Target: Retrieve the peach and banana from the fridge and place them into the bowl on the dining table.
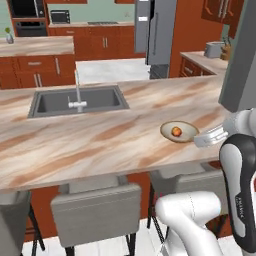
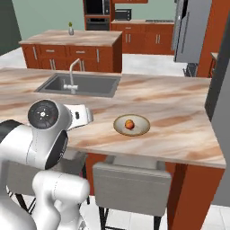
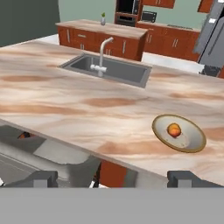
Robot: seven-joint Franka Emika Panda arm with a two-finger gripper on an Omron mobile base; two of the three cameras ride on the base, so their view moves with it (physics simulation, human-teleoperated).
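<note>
A: Where was the peach (image 1: 176, 131)?

B: It lay inside the bowl (image 1: 187, 129), a little off its middle. The bowl sat on the counter (image 1: 100, 140), toward the near edge and well apart from the sink (image 1: 77, 101).

A: And the banana?

B: I could not find it in any of the views.

A: What about the gripper (image 3: 113, 178)?

B: Its jaws stood wide apart, with nothing between them. In the hand view the two dark fingertips (image 3: 41, 178) rose at the bottom, far from each other, and the counter edge lay beyond them. The bowl was up and to the right of them there, not touched.

A: Where did the hand sit against the bowl?

B: In the left base view the white hand sat just beside the bowl's right rim, on the near side. Whether it touched the rim I could not tell.

A: The fridge (image 1: 161, 35)?

B: It stood at the far side of the kitchen, grey, with one door leaf swung open. Its inside was too dark and small to read.

A: Anything else nearby?

B: Grey chairs (image 1: 95, 212) stood tucked under the near edge of the counter, and a faucet (image 1: 77, 95) rose at the sink.
</note>
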